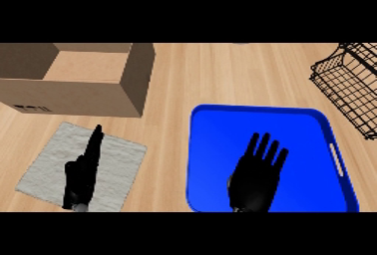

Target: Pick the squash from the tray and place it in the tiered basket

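The blue tray [213, 119] lies on the wooden counter at centre right. My right hand [255, 177] hovers over its middle, palm down, fingers straight and spread, open. No squash shows on the tray; the hand hides part of the tray floor. The black wire tiered basket [350, 84] stands at the right edge, far right of the tray. At lower left my left hand [81, 174] stays open, edge-on with fingers pointing up, over a cloth.
An open cardboard box [81, 79] stands at the upper left. A white-grey cloth [117, 164] lies below it under the left hand. Bare wooden counter [221, 69] stretches between box, tray and basket.
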Available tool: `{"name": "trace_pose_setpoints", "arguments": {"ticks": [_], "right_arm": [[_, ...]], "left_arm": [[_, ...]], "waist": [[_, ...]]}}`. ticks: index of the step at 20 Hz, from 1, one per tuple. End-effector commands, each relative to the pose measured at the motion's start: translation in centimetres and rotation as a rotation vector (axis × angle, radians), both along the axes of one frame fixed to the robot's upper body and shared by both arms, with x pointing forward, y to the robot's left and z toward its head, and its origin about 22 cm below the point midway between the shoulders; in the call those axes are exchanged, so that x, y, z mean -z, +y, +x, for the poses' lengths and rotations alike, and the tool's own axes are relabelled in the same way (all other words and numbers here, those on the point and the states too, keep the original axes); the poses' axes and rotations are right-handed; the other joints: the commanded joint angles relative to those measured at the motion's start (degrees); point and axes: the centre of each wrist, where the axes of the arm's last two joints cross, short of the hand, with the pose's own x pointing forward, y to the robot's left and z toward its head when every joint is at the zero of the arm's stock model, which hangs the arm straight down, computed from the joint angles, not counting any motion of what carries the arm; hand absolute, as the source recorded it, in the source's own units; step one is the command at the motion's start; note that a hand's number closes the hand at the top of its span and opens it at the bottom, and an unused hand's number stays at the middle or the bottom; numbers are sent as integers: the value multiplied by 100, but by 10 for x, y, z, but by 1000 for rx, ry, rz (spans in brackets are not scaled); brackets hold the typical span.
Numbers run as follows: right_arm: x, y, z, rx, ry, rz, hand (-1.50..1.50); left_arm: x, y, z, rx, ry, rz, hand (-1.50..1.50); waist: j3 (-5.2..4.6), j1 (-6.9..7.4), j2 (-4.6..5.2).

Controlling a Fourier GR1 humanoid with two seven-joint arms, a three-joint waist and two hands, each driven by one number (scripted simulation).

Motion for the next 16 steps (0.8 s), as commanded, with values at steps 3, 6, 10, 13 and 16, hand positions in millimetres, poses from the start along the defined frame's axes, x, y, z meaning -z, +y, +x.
{"name": "trace_pose_setpoints", "arguments": {"ticks": [3,6,10,13,16], "right_arm": [[11,8,2,213,-5,-83,150],[15,7,7,188,29,-110,150],[29,11,14,126,11,-126,150],[28,15,23,67,25,-220,150],[13,-95,28,242,16,76,150]], "left_arm": [[13,4,-11,-1,61,-15,0],[12,-15,-5,-5,46,-23,0],[13,-1,-5,-2,61,-27,0],[12,12,-2,4,54,-4,0],[16,12,-22,-45,51,-7,0]], "waist": [[-8,0,66],[-6,-22,68],[-5,-3,74],[-7,0,77],[12,-238,50]]}}
